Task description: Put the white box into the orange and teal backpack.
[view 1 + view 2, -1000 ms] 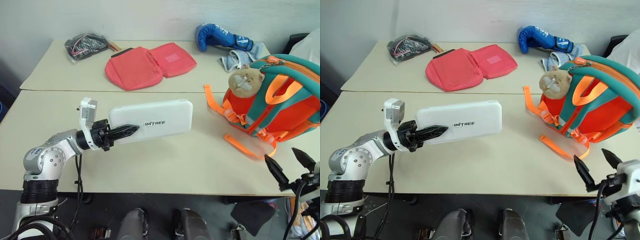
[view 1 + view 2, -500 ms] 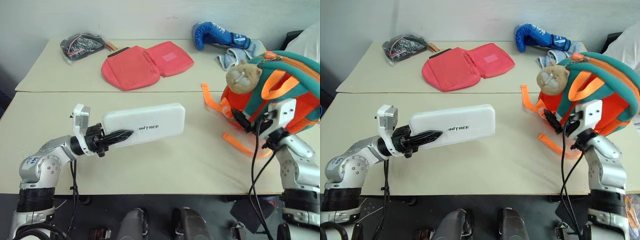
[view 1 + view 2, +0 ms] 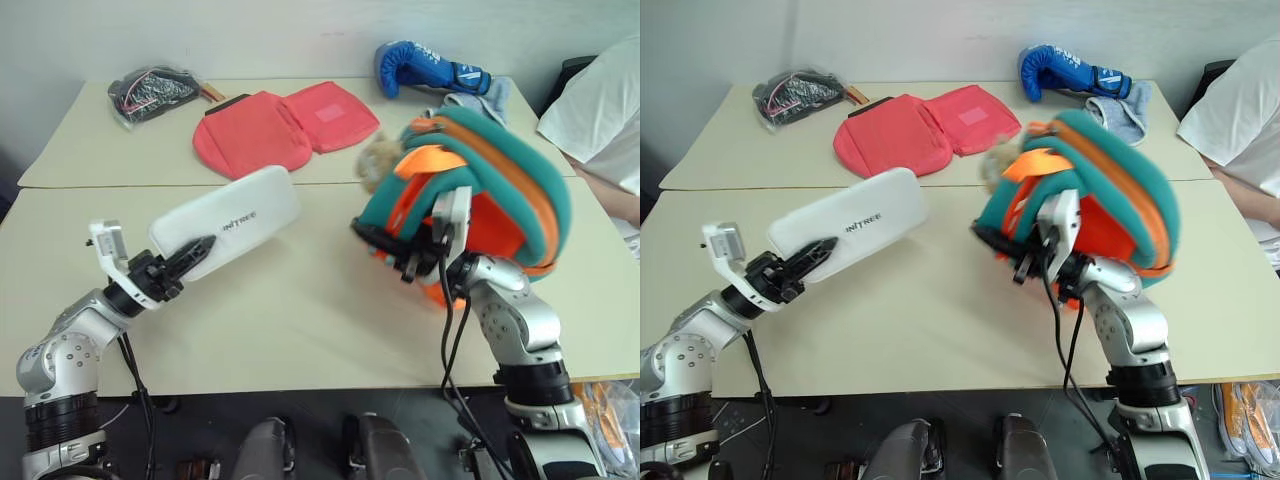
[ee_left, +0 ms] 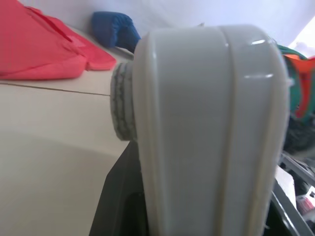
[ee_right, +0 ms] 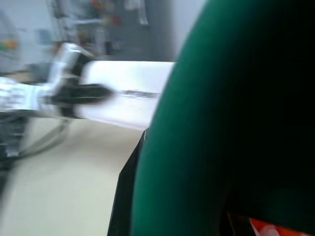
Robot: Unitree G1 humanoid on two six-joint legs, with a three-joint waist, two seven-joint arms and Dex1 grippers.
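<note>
Left gripper (image 3: 190, 250) pinches the flat white plastic box (image 3: 228, 224) aloft (not yet inside); right gripper (image 3: 385, 243) clamps the rounded orange-and-teal backpack (image 3: 500, 190).

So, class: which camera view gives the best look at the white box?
The left eye view: the white box shows whole, lettering included, held at one end by the left gripper. The right eye view shows much the same. The left wrist view has one end up close; the right wrist view shows it blurred behind the backpack.
</note>
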